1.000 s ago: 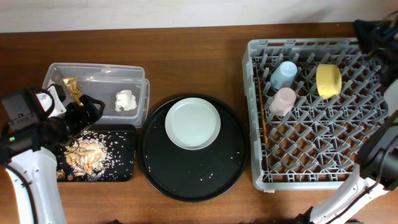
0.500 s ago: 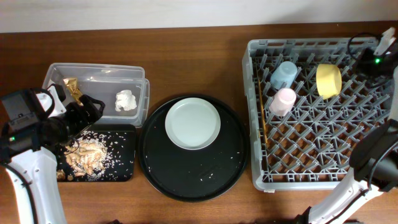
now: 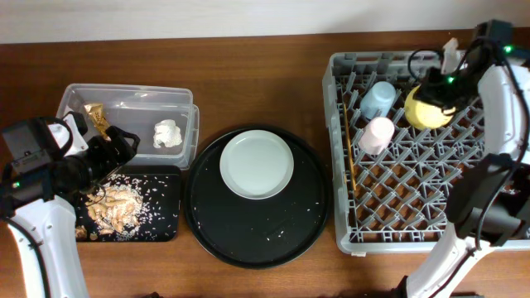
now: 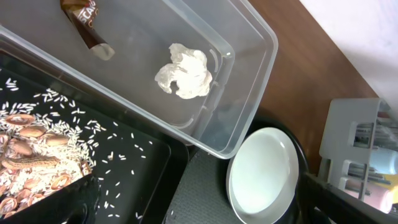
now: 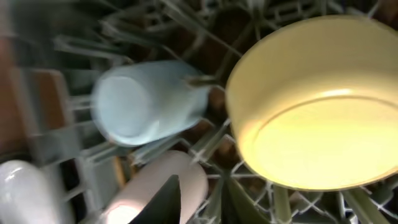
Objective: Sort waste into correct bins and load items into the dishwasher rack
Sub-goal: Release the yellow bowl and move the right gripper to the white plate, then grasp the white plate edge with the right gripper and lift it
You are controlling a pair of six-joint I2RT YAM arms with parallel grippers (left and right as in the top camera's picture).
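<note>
Step in hand: likely settling the yellow bowl (image 3: 421, 114) among the pegs near the middle of the dishwasher rack's far side
Right gripper (image 3: 432, 93): directly over the bowl's far rim; wrist view blurred, fingers slightly parted
How to do it well: keep the bowl tilted on edge between two peg rows; let go only once seated; lift straight up, clear of the light blue cup (image 3: 379, 99) and pink cup (image 3: 377, 134) just to the left
Left gripper (image 3: 120, 147): fingers apart, nothing between them; hovering over the edge where the clear tub (image 3: 124, 93) meets the flat black tray (image 3: 170, 228)
Not yet loaded: pale plate (image 3: 257, 164), on the round black tray (image 3: 257, 240), centre of the table
Cups: two, both in the rack
Bowls: one
Plates: one
Chopsticks (image 3: 349, 153): along the rack's left wall; seen as one thin line, so count uncertain
Tissue wad (image 4: 185, 71): one, in the tub
Snack wrapper (image 4: 87, 25): one, in the tub
Food scraps (image 3: 114, 207): one heap, rice scattered around, on the flat black tray
Bins: two
</note>
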